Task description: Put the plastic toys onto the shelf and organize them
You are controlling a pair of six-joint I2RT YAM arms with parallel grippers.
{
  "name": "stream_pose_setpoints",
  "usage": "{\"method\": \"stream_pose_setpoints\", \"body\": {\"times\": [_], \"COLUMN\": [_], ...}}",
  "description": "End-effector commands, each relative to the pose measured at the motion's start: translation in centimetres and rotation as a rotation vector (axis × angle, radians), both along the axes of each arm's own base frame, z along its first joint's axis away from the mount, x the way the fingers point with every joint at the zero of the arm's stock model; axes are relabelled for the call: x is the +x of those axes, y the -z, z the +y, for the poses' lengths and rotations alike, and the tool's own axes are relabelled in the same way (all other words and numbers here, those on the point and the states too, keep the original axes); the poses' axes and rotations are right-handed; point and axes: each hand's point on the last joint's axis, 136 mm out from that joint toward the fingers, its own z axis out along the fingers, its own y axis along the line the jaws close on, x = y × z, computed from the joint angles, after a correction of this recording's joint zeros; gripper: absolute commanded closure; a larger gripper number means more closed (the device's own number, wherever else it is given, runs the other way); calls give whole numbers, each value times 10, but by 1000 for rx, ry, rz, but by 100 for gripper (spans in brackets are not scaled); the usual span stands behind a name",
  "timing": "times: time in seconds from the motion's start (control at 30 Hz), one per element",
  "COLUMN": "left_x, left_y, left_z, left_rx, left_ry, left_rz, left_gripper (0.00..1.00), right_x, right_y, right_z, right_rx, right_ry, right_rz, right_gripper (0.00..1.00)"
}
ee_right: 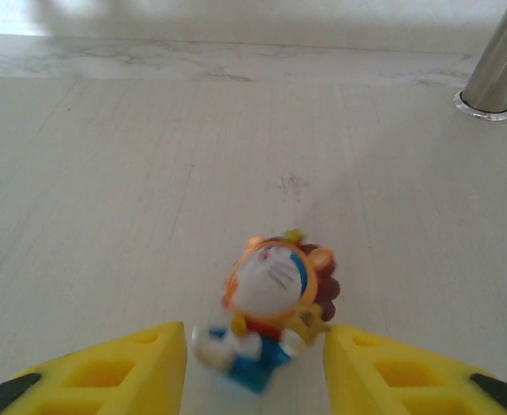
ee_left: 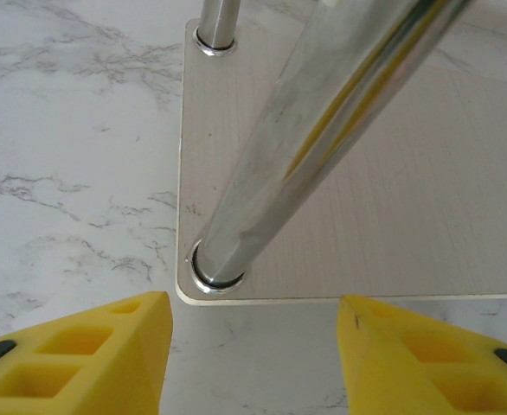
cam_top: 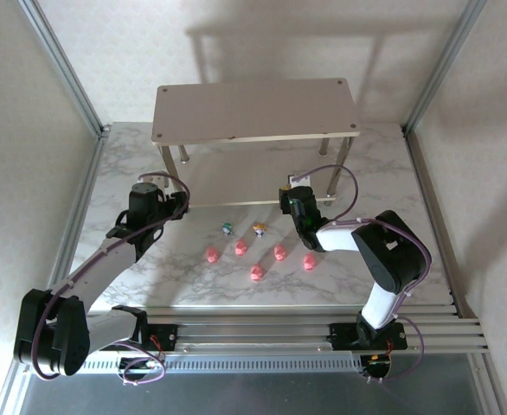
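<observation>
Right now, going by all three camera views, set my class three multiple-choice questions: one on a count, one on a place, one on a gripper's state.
1. How many pink toys lie on the marble table?
A. three
B. five
C. eight

2. Where is the orange-maned figurine?
A. on the table
B. on the lower board of the shelf
C. on the top board

3. How is the left gripper?
A. shut on a pink toy
B. shut on a shelf leg
C. open, holding nothing

Answers:
1 B: the top view shows five pink shapes.
2 B: beige grained board lies under it, with a metal leg behind.
3 C: its yellow fingers stand apart with nothing between.
</observation>
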Motion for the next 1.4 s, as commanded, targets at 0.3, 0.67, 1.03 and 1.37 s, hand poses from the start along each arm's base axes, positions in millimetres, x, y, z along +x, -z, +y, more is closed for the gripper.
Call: {"method": "stream_pose_setpoints", "body": {"times": [0.3,0.67,1.03,1.37], "left_x": [3,3,1,1], "left_y": [-14,-18,-22,-17], "left_z": [5,5,4,4], "left_rx": [12,10,3,5], "left_ry": [-14,-14,-10,-5], "left_rz": [-28,-39,-50,-37], "left_gripper": [47,47,47,47], "right_x": [-3,-16,-31,-33], "right_y": [-10,-108,-96,-47], "right_z": [-1,7,-3,-24], "right_rx": [10,141,24,115], "right_ry": [7,-62,-33,169], "right_rz": [-7,-11,222,392], "right_gripper": [41,22,25,47]}}
